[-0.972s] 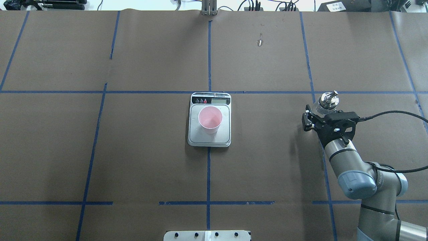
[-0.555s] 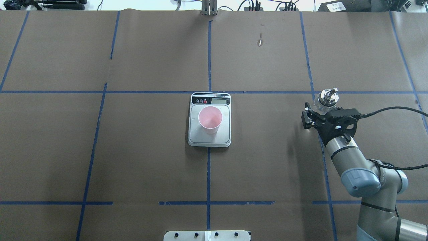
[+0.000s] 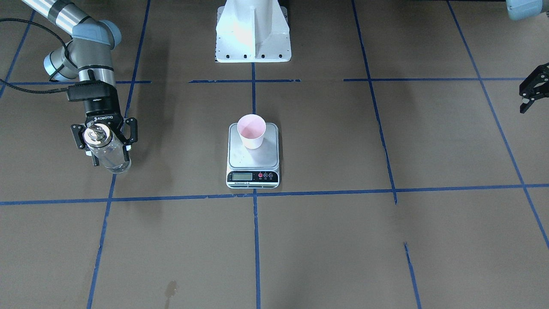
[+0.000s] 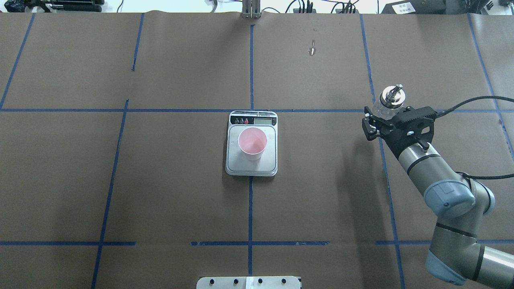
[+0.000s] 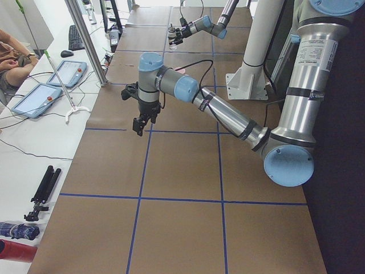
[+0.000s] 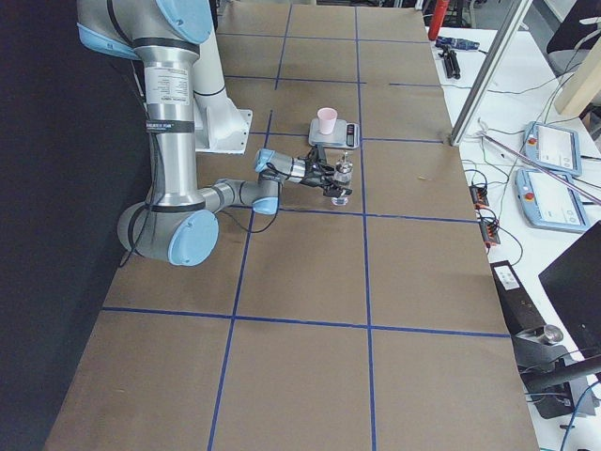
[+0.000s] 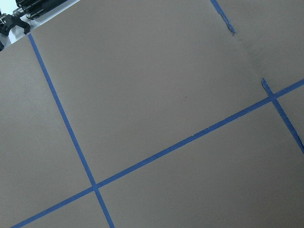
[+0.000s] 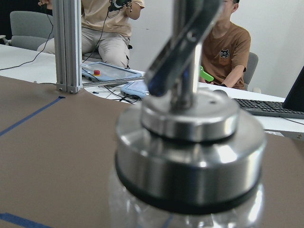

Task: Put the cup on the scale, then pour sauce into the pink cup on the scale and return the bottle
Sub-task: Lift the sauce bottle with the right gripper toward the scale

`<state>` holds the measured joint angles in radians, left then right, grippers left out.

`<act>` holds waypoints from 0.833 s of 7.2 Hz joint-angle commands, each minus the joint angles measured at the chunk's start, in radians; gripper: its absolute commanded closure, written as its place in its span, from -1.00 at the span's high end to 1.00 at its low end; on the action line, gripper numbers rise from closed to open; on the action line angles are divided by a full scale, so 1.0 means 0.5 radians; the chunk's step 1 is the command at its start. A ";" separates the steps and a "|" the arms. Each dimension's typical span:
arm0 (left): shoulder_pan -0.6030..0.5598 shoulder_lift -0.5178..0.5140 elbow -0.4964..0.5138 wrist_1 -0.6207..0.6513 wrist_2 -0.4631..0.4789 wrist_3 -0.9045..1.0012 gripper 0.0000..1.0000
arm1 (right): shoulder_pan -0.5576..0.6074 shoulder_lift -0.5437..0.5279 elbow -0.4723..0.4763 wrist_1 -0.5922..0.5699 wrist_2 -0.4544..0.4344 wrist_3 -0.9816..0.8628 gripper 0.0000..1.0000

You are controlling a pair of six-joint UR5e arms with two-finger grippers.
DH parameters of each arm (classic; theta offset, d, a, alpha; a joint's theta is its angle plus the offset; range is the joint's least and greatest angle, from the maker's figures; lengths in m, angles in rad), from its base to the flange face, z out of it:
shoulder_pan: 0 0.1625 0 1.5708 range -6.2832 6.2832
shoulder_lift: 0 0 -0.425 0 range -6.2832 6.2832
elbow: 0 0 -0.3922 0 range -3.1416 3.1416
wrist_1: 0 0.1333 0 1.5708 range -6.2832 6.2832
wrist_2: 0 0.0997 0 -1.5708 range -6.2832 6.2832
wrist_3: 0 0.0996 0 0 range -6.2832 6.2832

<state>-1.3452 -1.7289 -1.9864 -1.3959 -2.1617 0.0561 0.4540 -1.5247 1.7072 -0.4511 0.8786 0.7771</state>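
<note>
The bottle (image 3: 107, 150) stands upright between the jaws of the right arm (image 3: 102, 71), which pinch its glass body.

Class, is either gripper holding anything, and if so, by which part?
The right gripper holds the bottle by the sides of its glass body. The left gripper holds nothing.

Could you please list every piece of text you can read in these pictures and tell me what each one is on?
"ROBOTIQ": white letters on the black body of the right gripper.
Scale: its display and the print on its front strip are too small to read.
White label on dark equipment beyond the table's far edge: too blurred to read.
</note>
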 commanded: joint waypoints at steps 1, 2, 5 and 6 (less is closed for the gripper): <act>0.000 0.003 0.006 0.000 0.001 -0.002 1.00 | 0.098 0.012 0.117 -0.082 0.138 -0.106 -1.00; 0.000 0.000 0.006 -0.003 -0.002 0.001 1.00 | 0.113 0.027 0.120 -0.092 0.163 -0.115 -1.00; 0.000 0.003 0.012 -0.003 -0.005 0.004 1.00 | 0.132 0.134 0.123 -0.177 0.059 -0.633 -1.00; -0.003 0.003 0.009 -0.003 -0.005 0.001 1.00 | 0.129 0.138 0.141 -0.244 0.035 -0.640 -1.00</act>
<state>-1.3455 -1.7280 -1.9815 -1.3974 -2.1643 0.0579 0.5190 -1.4670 1.7696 -0.5378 0.9138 0.4897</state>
